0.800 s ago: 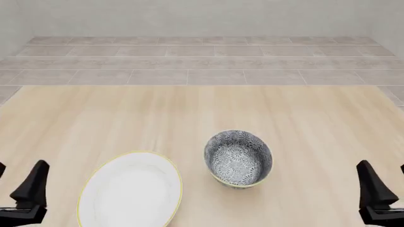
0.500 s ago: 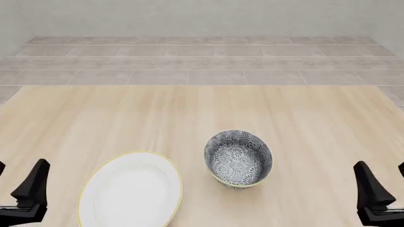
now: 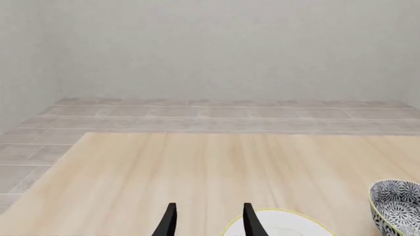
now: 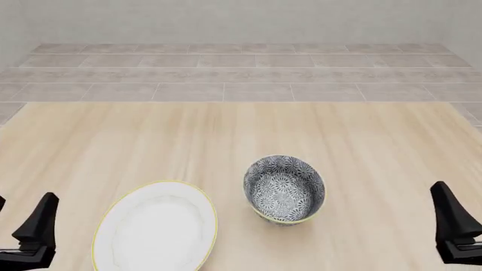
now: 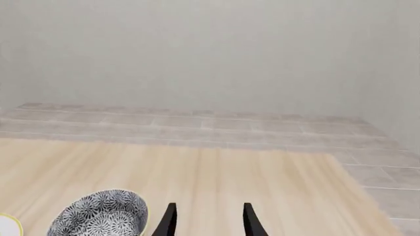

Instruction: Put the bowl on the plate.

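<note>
1. the bowl (image 4: 284, 189) is sitting upright on the table (image 4: 226, 141), near the middle of the near edge, with nothing inside it.
2. the plate (image 4: 155, 227) is lying flat just to the left of the bowl, closer to the near edge, and the two are sitting apart with a narrow strip of wood showing between them.
3. the left gripper (image 3: 207, 220) is hanging by the near left corner with its fingers spread to a moderate gap and gripping nothing; the plate's rim is showing just beside one fingertip.
4. the right gripper (image 5: 207, 220) is hanging by the near right corner, also parted and carrying nothing, well apart from the bowl.
</note>
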`<state>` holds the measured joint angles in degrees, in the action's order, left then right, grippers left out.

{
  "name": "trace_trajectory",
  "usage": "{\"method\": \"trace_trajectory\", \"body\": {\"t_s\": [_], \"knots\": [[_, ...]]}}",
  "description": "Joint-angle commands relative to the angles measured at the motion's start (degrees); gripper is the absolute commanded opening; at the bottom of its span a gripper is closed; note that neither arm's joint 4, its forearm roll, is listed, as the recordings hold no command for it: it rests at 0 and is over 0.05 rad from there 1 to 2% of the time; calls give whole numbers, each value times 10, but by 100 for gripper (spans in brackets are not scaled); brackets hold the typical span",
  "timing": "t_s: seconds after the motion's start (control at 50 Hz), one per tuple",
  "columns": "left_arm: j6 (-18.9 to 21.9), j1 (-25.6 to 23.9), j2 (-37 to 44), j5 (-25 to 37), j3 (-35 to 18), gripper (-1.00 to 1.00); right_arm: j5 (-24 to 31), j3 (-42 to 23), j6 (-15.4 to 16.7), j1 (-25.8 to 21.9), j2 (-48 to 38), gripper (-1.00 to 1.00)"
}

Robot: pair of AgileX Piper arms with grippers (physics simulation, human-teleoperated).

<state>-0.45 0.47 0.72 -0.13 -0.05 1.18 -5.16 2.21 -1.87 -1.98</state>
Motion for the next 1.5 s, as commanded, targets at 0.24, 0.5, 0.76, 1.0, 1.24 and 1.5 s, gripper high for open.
{"method": "trace_trajectory", "body": {"t_s": [0.24, 0.5, 0.76, 1.0, 1.24, 1.5], "knots": [[-3, 2, -6, 8, 0, 100, -23, -65, 25, -6, -102, 100], [-4, 3, -7, 11, 0, 100, -40, -95, 35, -30, -162, 100], [-5, 2, -7, 12, 0, 100, -42, -141, 43, -57, -211, 100], [-7, 4, -6, 14, 0, 100, -51, -181, 54, -89, -271, 100], [-8, 3, -7, 12, 0, 100, -42, -217, 52, -116, -319, 100], [-8, 1, -7, 13, 0, 100, -22, -260, 55, -135, -358, 100]]}}
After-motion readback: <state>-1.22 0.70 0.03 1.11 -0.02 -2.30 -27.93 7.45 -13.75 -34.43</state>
